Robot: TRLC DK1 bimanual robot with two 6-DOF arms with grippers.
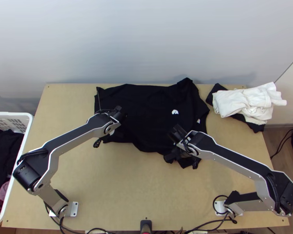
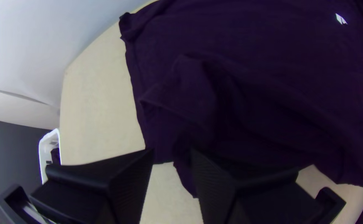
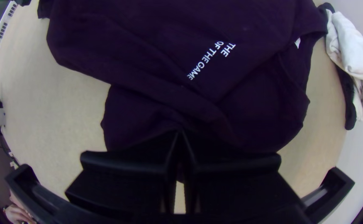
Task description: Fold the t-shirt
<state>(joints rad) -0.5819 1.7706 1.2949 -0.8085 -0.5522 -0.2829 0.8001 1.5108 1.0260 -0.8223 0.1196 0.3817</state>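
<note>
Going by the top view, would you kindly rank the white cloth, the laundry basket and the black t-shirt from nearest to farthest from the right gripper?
From the right gripper:
1. Black t-shirt: right at the gripper, mid-table.
2. White cloth: toward the table's far right corner.
3. Laundry basket: farthest, beyond the table's left edge.
</note>
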